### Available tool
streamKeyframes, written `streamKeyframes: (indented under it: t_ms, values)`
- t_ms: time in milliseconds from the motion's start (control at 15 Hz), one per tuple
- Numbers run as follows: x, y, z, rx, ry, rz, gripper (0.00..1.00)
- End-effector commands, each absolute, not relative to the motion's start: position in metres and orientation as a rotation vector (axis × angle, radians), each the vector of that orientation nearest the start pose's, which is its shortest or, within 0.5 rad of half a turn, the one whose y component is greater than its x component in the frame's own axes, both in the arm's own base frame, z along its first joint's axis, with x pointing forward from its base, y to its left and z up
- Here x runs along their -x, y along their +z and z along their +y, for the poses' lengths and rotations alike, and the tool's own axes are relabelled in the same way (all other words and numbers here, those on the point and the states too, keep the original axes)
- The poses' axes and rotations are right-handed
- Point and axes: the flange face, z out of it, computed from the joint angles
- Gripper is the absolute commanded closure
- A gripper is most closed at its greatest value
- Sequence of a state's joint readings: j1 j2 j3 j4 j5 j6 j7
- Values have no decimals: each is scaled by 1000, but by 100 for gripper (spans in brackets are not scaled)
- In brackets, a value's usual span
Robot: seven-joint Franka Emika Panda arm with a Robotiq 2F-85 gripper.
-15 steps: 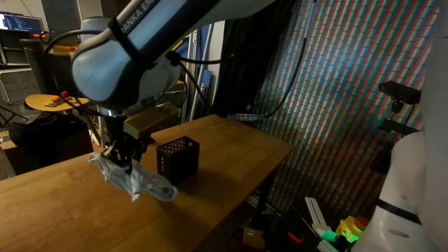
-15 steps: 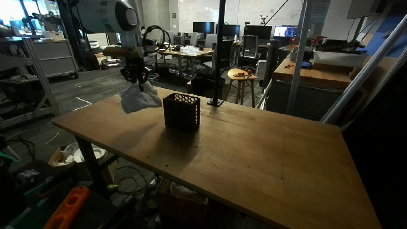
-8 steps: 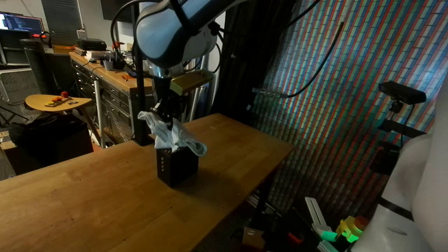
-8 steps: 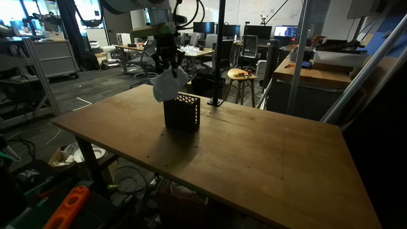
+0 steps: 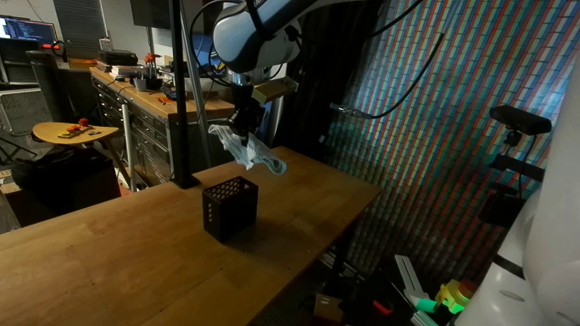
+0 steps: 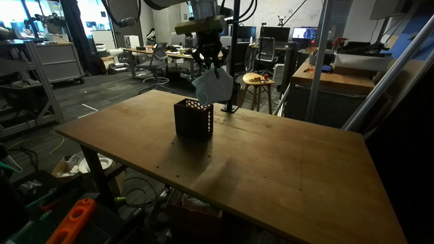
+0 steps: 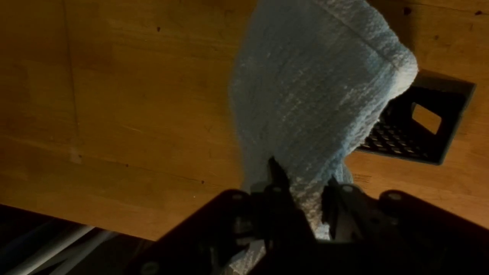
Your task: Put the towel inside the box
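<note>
The pale grey-white towel (image 5: 253, 156) hangs in the air in both exterior views, bunched where my gripper (image 5: 246, 139) pinches it and drooping on either side. Below stands the black box (image 5: 233, 213), upright on the table with its top open. In an exterior view the towel (image 6: 214, 88) overlaps the box's (image 6: 193, 120) far right corner, up and to its right. In the wrist view cloth (image 7: 305, 84) runs between the fingers (image 7: 277, 173) of the gripper (image 7: 302, 172). The towel covers part of the box (image 7: 399, 143) there; the visible part of the box's inside holds nothing.
The wooden table (image 5: 113, 258) carries a black post (image 5: 181, 136) at its edge, close behind the towel in an exterior view. Beyond the table are a small stool (image 6: 257, 80) and a workbench (image 5: 145, 99).
Still gripping the towel, my gripper has risen and travelled rightward in both exterior views, from low beside the box, past its opening, to higher and beyond it. The box has stayed put.
</note>
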State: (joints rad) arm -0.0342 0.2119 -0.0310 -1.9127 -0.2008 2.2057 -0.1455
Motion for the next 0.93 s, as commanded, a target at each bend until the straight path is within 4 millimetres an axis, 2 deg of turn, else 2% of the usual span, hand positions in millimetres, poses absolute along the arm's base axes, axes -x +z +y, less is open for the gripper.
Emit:
streamKeyframes:
  t_ms: [0,533,867]
  values:
    - [-629,402,-44,3263,-80,-387,90]
    - [-630,413,-13,3254,55,-383,90]
    - [-632,406,0,3227,21,-337,90]
